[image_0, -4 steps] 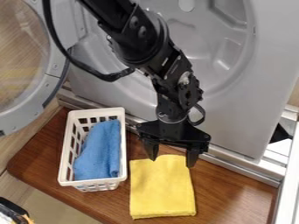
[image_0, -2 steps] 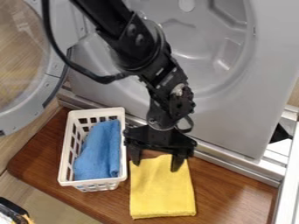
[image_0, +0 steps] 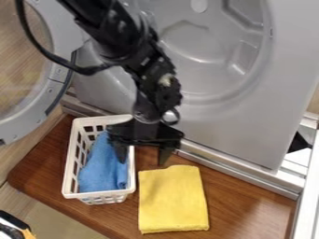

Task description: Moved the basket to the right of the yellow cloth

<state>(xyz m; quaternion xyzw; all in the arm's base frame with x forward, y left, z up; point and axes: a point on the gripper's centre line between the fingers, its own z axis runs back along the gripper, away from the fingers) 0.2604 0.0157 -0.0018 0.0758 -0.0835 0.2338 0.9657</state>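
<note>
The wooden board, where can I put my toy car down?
The wooden board has its biggest bare patch right of the yellow cloth, below the metal rail. A smaller one lies left of the white basket. It's crowded between basket and cloth: just a thin strip, with the gripper hanging near its top.

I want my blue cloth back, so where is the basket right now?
In the camera view, the basket stands left of the yellow cloth on the wooden board, holding the blue cloth.
</note>
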